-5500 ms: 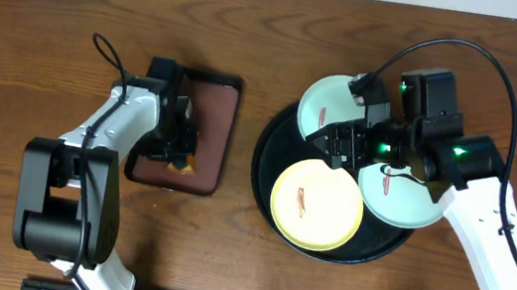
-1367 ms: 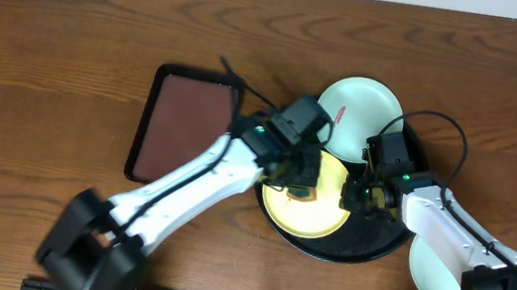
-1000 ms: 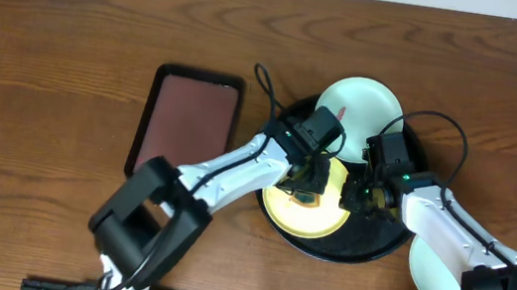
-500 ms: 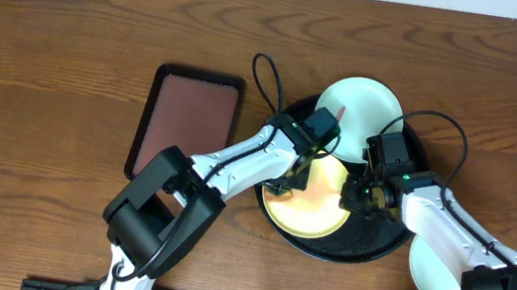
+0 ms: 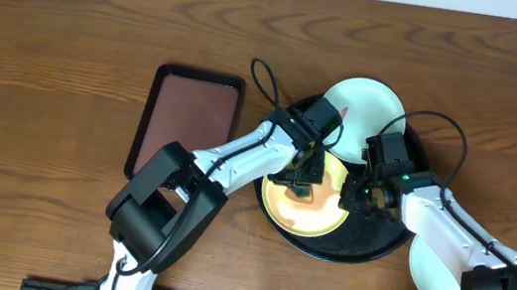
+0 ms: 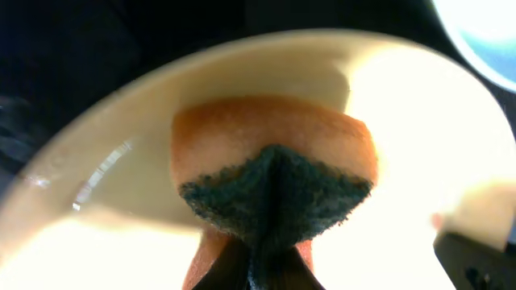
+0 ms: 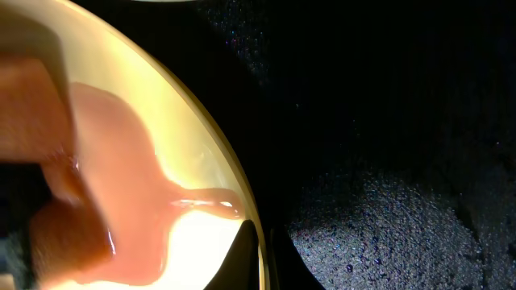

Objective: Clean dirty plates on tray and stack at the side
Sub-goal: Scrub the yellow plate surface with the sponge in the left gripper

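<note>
At frame centre, the left gripper [image 5: 303, 174] clenches a sponge [image 6: 274, 153] on the yellow plate [image 5: 321, 213], whose rim the right gripper [image 5: 360, 194] pinches.

You have the first plate [image 5: 307, 219] lying in the tray [image 5: 376, 239], left of its centre, with the sponge [image 6: 274, 153] on it under the left hand [image 5: 302, 179]. The right hand [image 5: 362, 194] is at that plate's right rim. The second plate [image 5: 370, 100] overlaps the tray's far rim. The third plate [image 5: 434, 273] is on the table [image 5: 52, 38], just beside the tray's near-right. The small tray [image 5: 189, 121] is left of the tray, apart.
</note>
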Tool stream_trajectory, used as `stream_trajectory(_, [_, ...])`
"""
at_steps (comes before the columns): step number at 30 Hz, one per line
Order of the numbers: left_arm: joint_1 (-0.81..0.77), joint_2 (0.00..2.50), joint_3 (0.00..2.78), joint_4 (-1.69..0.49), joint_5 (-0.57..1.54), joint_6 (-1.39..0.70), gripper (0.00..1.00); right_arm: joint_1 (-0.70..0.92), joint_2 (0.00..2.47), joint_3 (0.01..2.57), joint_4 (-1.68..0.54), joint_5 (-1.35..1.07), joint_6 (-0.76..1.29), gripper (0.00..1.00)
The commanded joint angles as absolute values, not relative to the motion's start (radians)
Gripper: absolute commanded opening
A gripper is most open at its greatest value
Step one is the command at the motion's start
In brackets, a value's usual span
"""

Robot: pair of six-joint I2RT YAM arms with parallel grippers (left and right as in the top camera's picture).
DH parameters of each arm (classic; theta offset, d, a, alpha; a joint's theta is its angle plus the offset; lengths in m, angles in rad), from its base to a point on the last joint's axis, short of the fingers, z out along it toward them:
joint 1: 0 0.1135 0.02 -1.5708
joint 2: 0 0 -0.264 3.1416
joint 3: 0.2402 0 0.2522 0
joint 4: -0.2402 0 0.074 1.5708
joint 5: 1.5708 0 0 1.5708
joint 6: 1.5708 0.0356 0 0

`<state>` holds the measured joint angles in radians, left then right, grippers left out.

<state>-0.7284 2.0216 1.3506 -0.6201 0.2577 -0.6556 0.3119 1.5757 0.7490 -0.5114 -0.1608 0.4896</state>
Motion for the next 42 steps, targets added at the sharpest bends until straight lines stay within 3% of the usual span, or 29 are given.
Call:
stream_trajectory(1, [-0.73, 2.059, 1.343, -0.726, 0.227, -0.664, 0.08, 0.309, 1.606, 0.725, -0.516, -0.064, 0.496, 0.01])
stream_trajectory(6, [-0.702, 2.059, 1.354, -0.916, -0.093, -0.663, 0.08, 0.309, 1.606, 0.725, -0.516, -0.064, 0.496, 0.01])
stream_trajectory(10, [-0.698, 2.059, 1.367, -0.891, -0.271, -0.659, 0.07, 0.309, 1.606, 0.725, -0.516, -0.064, 0.496, 0.01])
stream_trajectory(21, [-0.752, 2.06, 1.339, -0.522, 0.087, -0.671, 0.07, 0.309, 1.606, 0.725, -0.516, -0.064, 0.496, 0.01])
stream_trajectory(25, [-0.751, 2.06, 1.339, -0.506, 0.09, -0.605, 0.07, 0.309, 1.606, 0.725, -0.516, -0.064, 0.496, 0.01])
stream_trajectory(32, [-0.743, 2.059, 1.343, -0.702, -0.302, -0.525, 0.07, 0.309, 1.606, 0.725, -0.516, -0.064, 0.496, 0.01])
stream_trajectory(36, [-0.743, 2.056, 1.392, -0.806, -0.295, -0.561, 0.08, 0.309, 1.606, 0.725, -0.516, -0.064, 0.496, 0.01])
stream_trajectory(42, [-0.699, 1.908, 1.45, -0.854, -0.097, -0.589, 0.08, 0.309, 1.606, 0.725, -0.516, -0.064, 0.496, 0.01])
